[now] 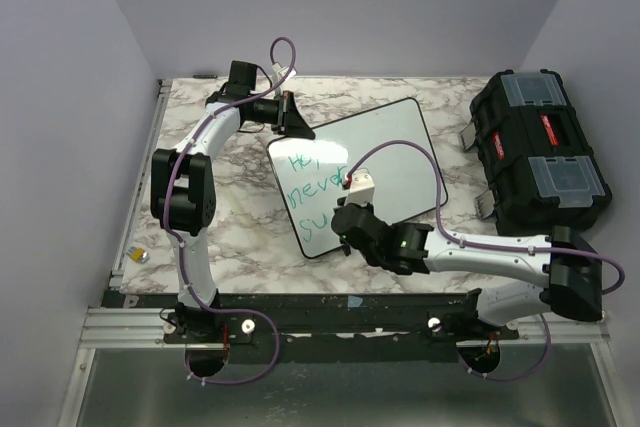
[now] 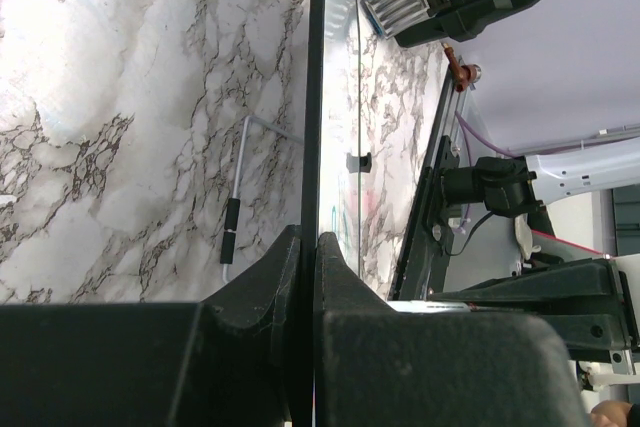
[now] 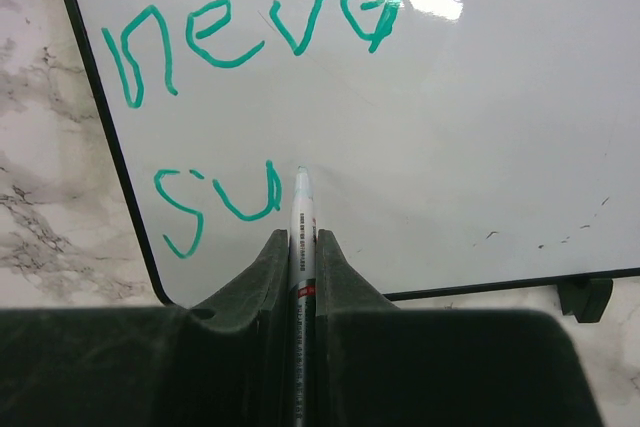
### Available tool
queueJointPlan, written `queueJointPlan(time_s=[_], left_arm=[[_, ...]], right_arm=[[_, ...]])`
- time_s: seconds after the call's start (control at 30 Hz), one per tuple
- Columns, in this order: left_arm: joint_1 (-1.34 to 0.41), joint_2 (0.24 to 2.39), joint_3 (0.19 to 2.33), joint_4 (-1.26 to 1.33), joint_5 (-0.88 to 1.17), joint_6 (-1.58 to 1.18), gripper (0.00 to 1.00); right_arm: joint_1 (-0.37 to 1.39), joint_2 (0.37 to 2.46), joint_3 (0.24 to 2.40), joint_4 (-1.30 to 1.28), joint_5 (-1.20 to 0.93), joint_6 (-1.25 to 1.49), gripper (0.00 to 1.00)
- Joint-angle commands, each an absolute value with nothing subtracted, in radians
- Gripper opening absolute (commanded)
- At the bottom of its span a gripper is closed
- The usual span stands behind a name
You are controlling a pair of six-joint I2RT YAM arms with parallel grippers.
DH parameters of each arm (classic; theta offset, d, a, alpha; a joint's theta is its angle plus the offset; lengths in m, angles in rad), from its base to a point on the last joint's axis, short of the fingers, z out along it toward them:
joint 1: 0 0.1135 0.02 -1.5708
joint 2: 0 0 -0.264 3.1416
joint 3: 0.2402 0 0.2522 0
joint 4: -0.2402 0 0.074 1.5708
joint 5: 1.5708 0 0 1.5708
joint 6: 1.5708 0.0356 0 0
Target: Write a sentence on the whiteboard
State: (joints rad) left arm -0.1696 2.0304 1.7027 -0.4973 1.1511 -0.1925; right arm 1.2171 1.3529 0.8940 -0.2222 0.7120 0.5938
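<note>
Right wrist: right hand (image 3: pixel 302 239) tight around marker (image 3: pixel 302 202).

The whiteboard (image 1: pixel 380 122) is glossy white inside a thin black frame, and the sentence (image 1: pixel 310 192) on it is in green-teal strokes. The marker (image 3: pixel 301 209) has a white barrel, a teal tip and a red band of print (too small to read). The left gripper (image 2: pixel 308 247) and right gripper (image 3: pixel 301 247) are matte black. The desk (image 1: pixel 240 217) is white marble veined grey-brown. At its right edge the toolbox (image 1: pixel 535 152) is black with clear lids and red labels. The cables (image 1: pixel 283 41) are purple; the left arm (image 1: pixel 195 257) and right arm (image 1: pixel 490 252) are white with black joints.
</note>
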Motion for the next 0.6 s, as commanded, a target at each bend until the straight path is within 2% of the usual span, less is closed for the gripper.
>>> queueJointPlan(time_s=[0.0, 0.57], left_arm=[[-0.149, 1.979, 1.703, -0.410, 1.034, -0.129, 0.00], [-0.149, 1.982, 1.704, -0.412, 1.032, -0.129, 0.00]], right_arm=[[1.204, 1.380, 0.875, -0.166, 0.715, 0.606, 0.01], [1.185, 1.440, 0.875, -0.152, 0.682, 0.609, 0.01]])
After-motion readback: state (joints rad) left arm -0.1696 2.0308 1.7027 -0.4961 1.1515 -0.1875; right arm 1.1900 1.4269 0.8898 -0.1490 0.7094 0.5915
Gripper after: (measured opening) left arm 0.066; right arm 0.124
